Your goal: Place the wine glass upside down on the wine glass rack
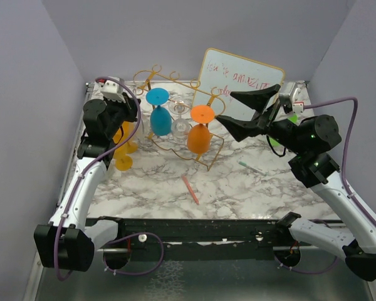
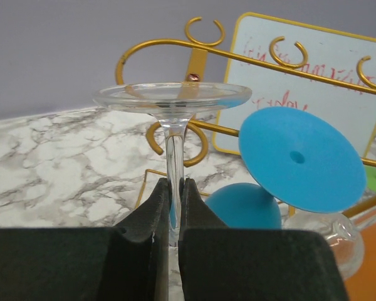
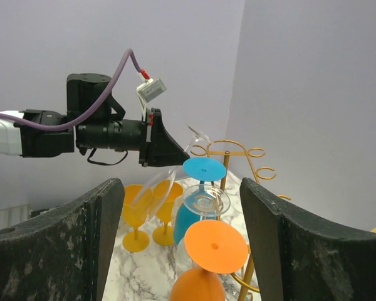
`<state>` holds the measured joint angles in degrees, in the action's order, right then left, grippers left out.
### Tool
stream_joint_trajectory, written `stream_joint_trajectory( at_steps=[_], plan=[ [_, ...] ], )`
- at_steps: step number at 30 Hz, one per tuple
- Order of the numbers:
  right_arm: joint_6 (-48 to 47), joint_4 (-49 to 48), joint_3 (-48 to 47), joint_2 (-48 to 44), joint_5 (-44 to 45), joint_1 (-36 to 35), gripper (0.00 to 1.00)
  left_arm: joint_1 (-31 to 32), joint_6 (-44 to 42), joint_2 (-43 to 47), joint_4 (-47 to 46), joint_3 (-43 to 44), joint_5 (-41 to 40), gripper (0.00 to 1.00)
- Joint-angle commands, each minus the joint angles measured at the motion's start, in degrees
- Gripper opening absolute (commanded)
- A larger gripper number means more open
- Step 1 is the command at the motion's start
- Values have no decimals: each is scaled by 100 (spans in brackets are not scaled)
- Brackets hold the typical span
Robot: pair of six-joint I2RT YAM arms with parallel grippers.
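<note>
The step in hand looks like the carry to the rack. The left gripper (image 2: 174, 188) is clenched on the stem of the clear stemmed wine glass (image 2: 172, 97), which is already inverted: its round foot is up and its bowl is hidden below the black pads. In the right wrist view the glass hangs tilted in the air, above the table and just short of the gold wire wine glass rack (image 2: 198, 63). The right gripper (image 1: 225, 106) hovers near the rack's far end with its jaws spread wide, holding nothing.

Next, I judge, the stem must slide between 2 rails at the end of the rack nearest the left arm, so the foot rests on top. That calls for levelling the glass and approaching in line with the slot opening.

A blue wine glass (image 2: 297, 157) hangs just beside the likely slot. Another clear glass (image 1: 178, 125) and an orange wine glass (image 1: 200, 135) hang further along. 2 yellow goblets (image 1: 123, 164) stand on the marble table (image 1: 238, 194) under the left arm, where the bowl could clip them. A framed whiteboard (image 2: 326, 69) leans behind the rack.
</note>
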<state>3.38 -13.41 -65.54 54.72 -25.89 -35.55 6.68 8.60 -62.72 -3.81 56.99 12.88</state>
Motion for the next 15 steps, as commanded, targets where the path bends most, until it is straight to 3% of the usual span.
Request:
stream_joint_trajectory(
  at_steps=[1,8,15],
  plan=[
    [-174,114,67,-34,205,-22,80,-62,208,-2,-523,-111,862,0],
    [-192,100,30,56,238,-22,80,-85,276,-92,-645,-268,816,0],
    [-188,86,59,56,255,-22,80,-96,229,49,-865,-519,151,0]
  ],
)
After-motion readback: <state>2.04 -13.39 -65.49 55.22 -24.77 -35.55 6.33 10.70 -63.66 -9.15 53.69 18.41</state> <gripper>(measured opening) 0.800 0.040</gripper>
